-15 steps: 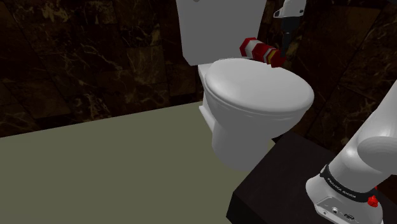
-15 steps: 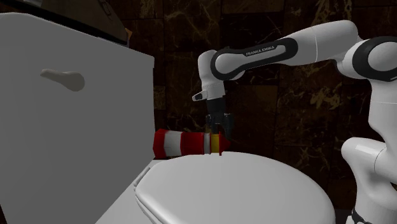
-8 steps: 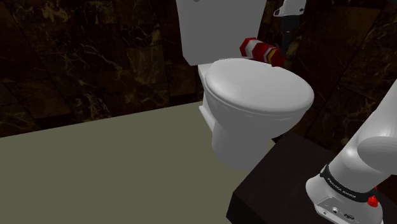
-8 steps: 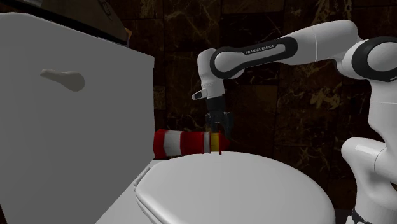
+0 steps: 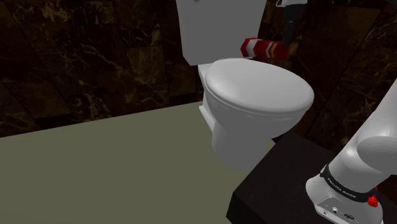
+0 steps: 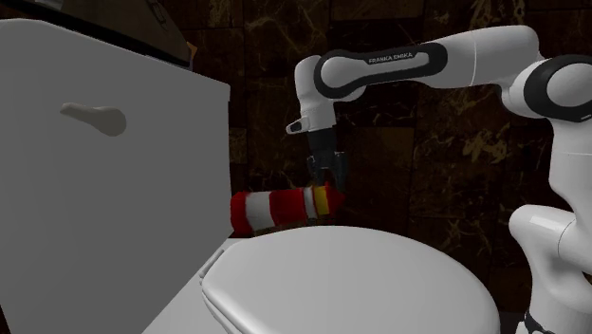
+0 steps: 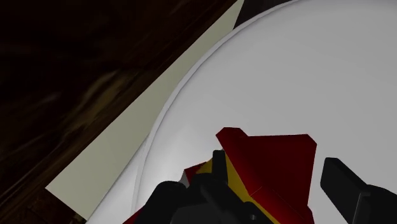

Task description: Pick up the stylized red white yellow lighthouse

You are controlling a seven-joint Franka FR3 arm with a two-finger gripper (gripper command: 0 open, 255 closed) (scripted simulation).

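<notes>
Lighthouse (image 6: 275, 209) pinched at its top end behind the toilet lid

I am watching the second exterior view, where the black gripper (image 6: 324, 193) is coming straight down from the white arm (image 6: 408, 71) and is pinching the lighthouse by its yellow band and red cap. The toy is lying lengthwise and sloping: the gripped end is sitting higher, and the red and white striped base is dipping toward the white tank (image 6: 114, 218), just beside it. From here I cannot tell whether that low end is touching the toilet. The flush lever (image 6: 95, 118) is showing on the tank's face.

The shoulder view is giving me what that one hides: the whole closed lid (image 5: 257, 89), the pale floor (image 5: 95, 165) around the bowl and the dark stand (image 5: 280, 178). There the lighthouse is sitting behind the lid, beside the tank, against the dark marbled wall (image 5: 83, 57).

The wrist view is looking down past the red cap onto the white lid, with one of the black fingers (image 7: 350, 188) flanking it on each side.
</notes>
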